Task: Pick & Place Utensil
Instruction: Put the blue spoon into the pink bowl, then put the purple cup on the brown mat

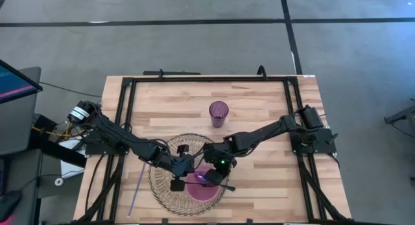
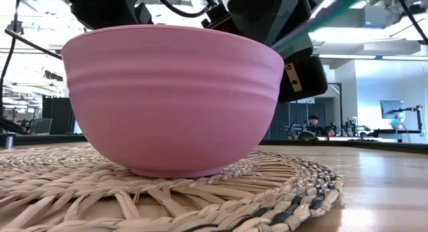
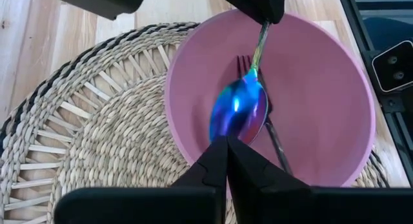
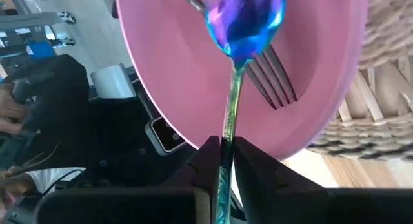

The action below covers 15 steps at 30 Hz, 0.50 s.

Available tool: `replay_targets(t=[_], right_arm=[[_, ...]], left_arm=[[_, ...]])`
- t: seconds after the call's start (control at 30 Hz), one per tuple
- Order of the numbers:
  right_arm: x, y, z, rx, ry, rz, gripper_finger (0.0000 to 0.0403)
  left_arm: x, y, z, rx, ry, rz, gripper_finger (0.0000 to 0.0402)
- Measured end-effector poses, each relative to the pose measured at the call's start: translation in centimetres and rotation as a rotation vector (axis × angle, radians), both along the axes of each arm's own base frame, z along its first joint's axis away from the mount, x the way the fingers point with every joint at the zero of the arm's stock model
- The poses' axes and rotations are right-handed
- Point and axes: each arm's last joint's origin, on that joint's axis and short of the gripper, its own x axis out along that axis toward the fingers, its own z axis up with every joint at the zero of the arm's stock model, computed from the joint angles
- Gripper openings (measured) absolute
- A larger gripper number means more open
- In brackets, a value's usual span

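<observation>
Because the right gripper (image 4: 225, 161) clamps the iridescent spoon (image 4: 244, 17) by its handle, the spoon's head hangs just over the pink bowl (image 3: 322, 114), above a dark fork (image 3: 271, 124) already lying inside; that hold looks chosen so the head can go down into the bowl first. The bowl sits on a woven placemat (image 1: 162, 186), with a purple cup (image 1: 218, 113) well apart behind it and a purple straw (image 1: 137, 186) beside the mat; the left gripper (image 3: 226, 153) hovers at the bowl's near rim, fingers together on nothing, apparently waiting.
</observation>
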Motion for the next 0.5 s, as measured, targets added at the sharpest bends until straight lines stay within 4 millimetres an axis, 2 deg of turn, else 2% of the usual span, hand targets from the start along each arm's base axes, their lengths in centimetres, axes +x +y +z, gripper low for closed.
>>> replay_targets(t=[0.5], right_arm=[[0.34,-0.7,0.1,0.001,-0.025,-0.012,0.0051]], left_arm=[[0.0,0.01,0.0,0.001,0.001,0.0,0.0006]])
